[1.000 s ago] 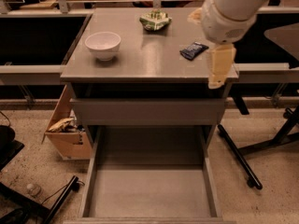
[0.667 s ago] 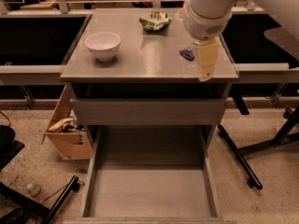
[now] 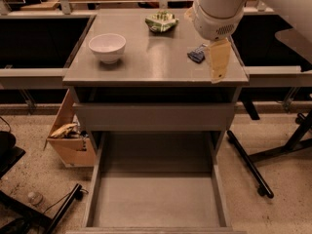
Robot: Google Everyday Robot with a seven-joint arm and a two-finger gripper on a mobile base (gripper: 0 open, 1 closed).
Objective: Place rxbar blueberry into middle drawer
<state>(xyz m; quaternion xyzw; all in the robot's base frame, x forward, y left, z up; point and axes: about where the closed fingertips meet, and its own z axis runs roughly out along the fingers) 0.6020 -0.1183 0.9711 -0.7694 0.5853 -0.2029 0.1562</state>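
Observation:
The rxbar blueberry (image 3: 197,54), a small dark blue bar, lies on the right side of the grey cabinet top (image 3: 146,65). My gripper (image 3: 218,68) hangs from the white arm at the upper right, just right of the bar and partly covering it, well above the top near its right front edge. The middle drawer (image 3: 156,201) is pulled open below, a wide grey tray with nothing visible in it.
A white bowl (image 3: 107,47) stands on the left of the cabinet top. A green and white snack bag (image 3: 162,22) lies at the back middle. A light-brown cardboard box (image 3: 73,143) sits on the floor left of the cabinet. Black stand legs (image 3: 251,167) lie to the right.
My gripper has moved a little left and back across the cabinet top, ending right beside the blue bar. The bar, bowl and drawer have not moved.

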